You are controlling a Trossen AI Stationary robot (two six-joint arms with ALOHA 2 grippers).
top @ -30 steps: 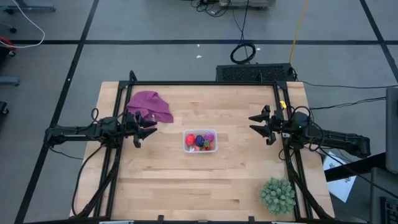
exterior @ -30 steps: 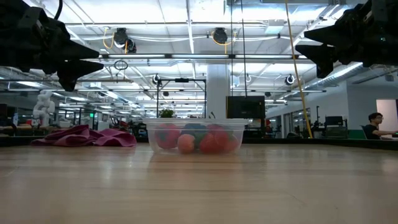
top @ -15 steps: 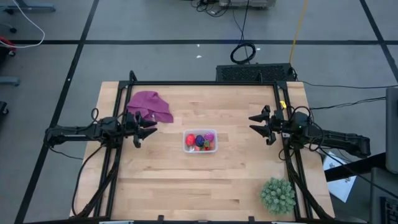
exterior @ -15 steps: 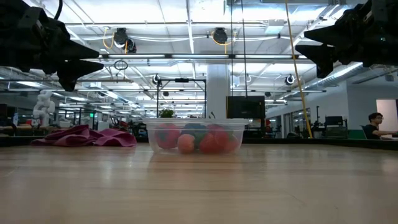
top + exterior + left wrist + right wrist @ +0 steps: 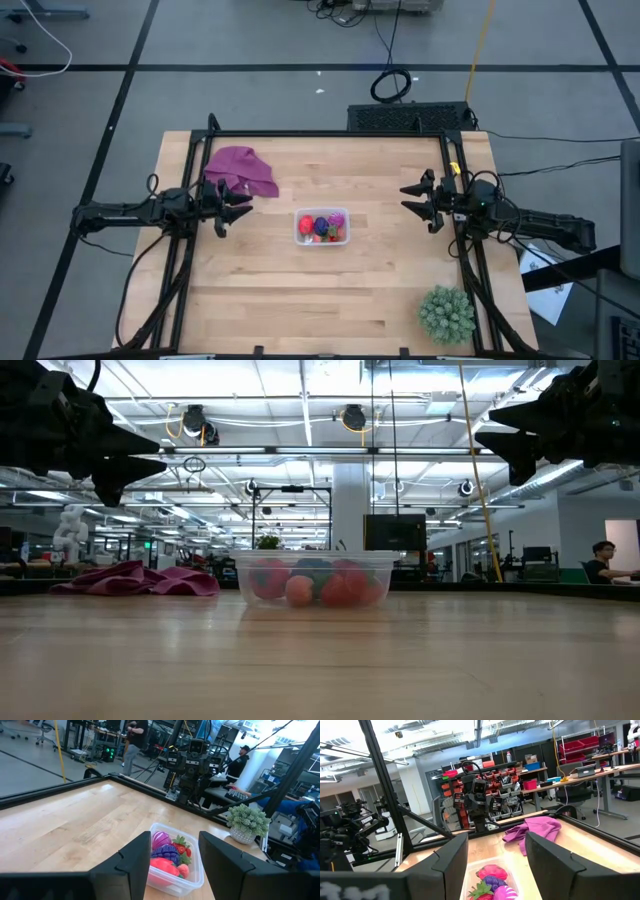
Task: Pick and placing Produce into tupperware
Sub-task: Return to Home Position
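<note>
The clear tupperware tub [image 5: 321, 226] stands on its base at the table's middle. It shows too in the low view as the tub [image 5: 314, 580], in the left wrist view [image 5: 172, 862] and in the right wrist view [image 5: 492, 879]. Inside lie the toy fruits [image 5: 322, 227]: red, dark blue-purple, magenta, strawberry-like. My left gripper [image 5: 240, 207] hovers open, high above the table, left of the tub. My right gripper [image 5: 411, 199] hovers open, equally high, right of the tub. Neither holds anything.
A purple cloth [image 5: 241, 169] lies bunched near the table's far left corner. A green spiky plant [image 5: 446, 314] stands at the near right corner. Bare wood [image 5: 300, 290] spreads around the tub. Black frame rails edge the table. People sit in the room beyond.
</note>
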